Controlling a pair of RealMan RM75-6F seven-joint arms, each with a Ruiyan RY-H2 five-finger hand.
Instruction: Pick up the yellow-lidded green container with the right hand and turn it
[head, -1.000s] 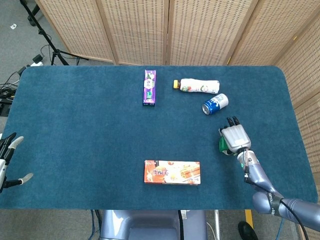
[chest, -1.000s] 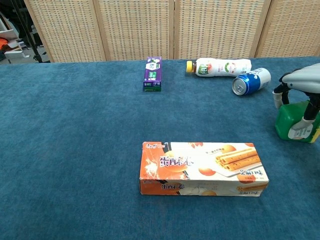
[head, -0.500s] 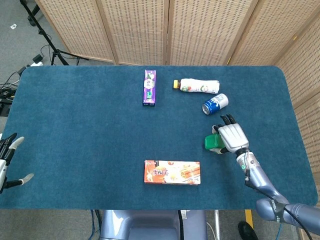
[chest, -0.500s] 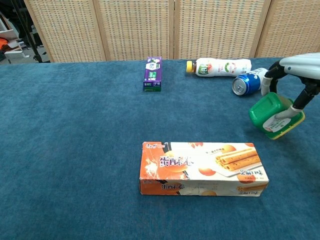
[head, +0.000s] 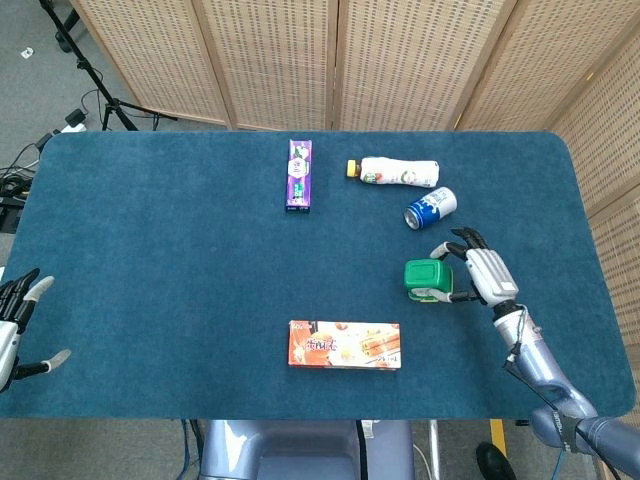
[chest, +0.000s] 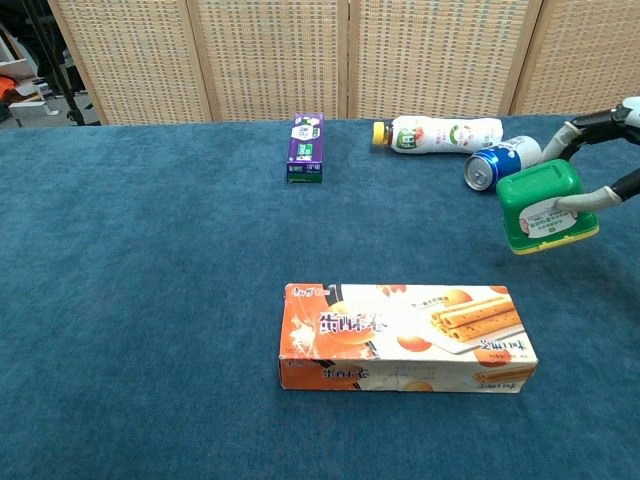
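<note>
Biscuit box (chest: 405, 338), orange, sits nearest on the blue surface (head: 160, 260), lying flat with its long side toward the robot — one box, and it is alone at the front. Off at the near left edge, the left hand (head: 12, 325) hangs over the surface, fingers spread apart and holding nothing.

Move back to the right side and the right hand (head: 482, 275) comes in from the near right corner on a forearm angled up toward the middle, back of the hand upward in the head view. It grips the green container (chest: 540, 202) between thumb and fingers, and in the chest view that container is tilted and looks to be off the cloth, its yellow lid (chest: 556, 239) showing along the lower edge and a white label facing the camera. One container, and it is in the grip, right of centre, behind the box and just in front of the can.

Farther back: one blue can (head: 430, 208) on its side, one white bottle (head: 396, 172) lying down, yellow cap to the left, close together. To their left, one purple box (head: 299, 175), lying flat, well apart from the rest.
</note>
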